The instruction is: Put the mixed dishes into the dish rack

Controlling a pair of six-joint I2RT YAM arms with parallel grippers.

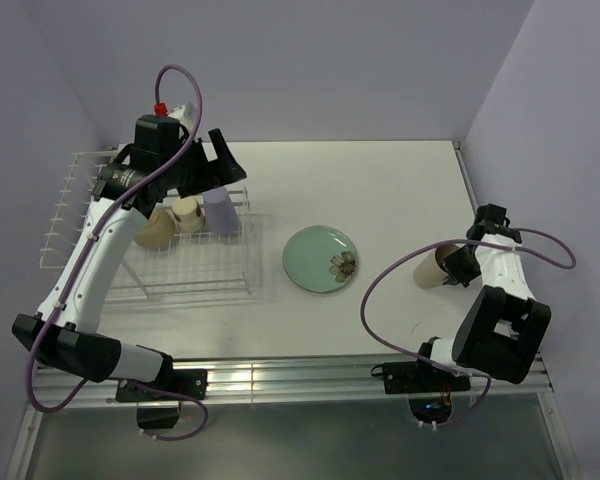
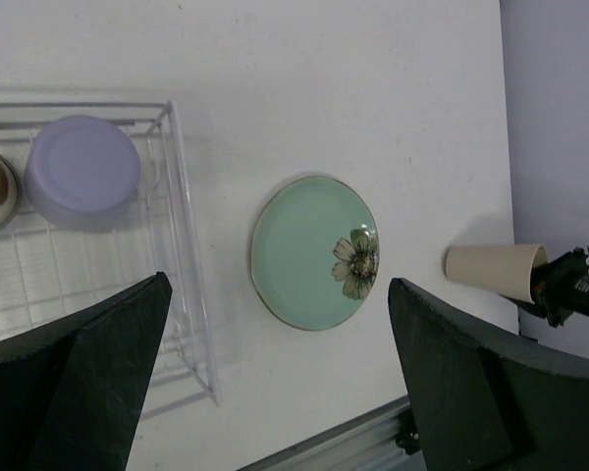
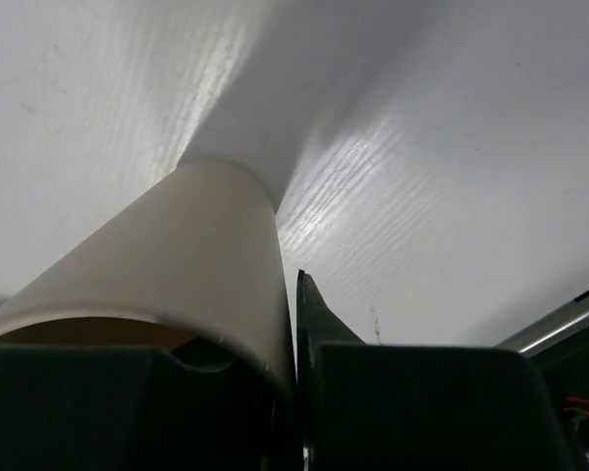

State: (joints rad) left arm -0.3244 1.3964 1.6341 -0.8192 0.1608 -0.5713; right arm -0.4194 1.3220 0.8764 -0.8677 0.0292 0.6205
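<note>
**A:** What is shown from above?

**B:** The dish rack point(image 1: 195, 285) is seen at the left of the table point(image 1: 380, 180). The cream bowl point(image 1: 158, 228), a small cup point(image 1: 187, 213) and the lavender cup point(image 1: 221, 212) are set in its far part. The lavender cup appears to be turned mouth down, as is done for draining. The pale green plate point(image 1: 321, 258) lies flat on the table just right of the rack. The beige tumbler point(image 1: 430, 268) stands upright farther right, with its mouth turned to the right gripper point(image 1: 458, 265). The left gripper point(image 1: 218, 172) is held above the rack's far right corner.

**A:** And from the left wrist?

**B:** Its fingers point(image 2: 88, 383) are spread wide and nothing is held between them. The plate is framed in the gap below, so it may be meant as the next piece, though that is only judged.

**A:** What is made out from the right wrist?

**B:** The tumbler's wall is pinched at the rim, with one finger point(image 3: 319, 324) outside and the other apparently inside the mouth. Such a grip is probably chosen because a tumbler standing upright is easily pinched by its rim from above. Whether it is raised off the table cannot be told.
</note>
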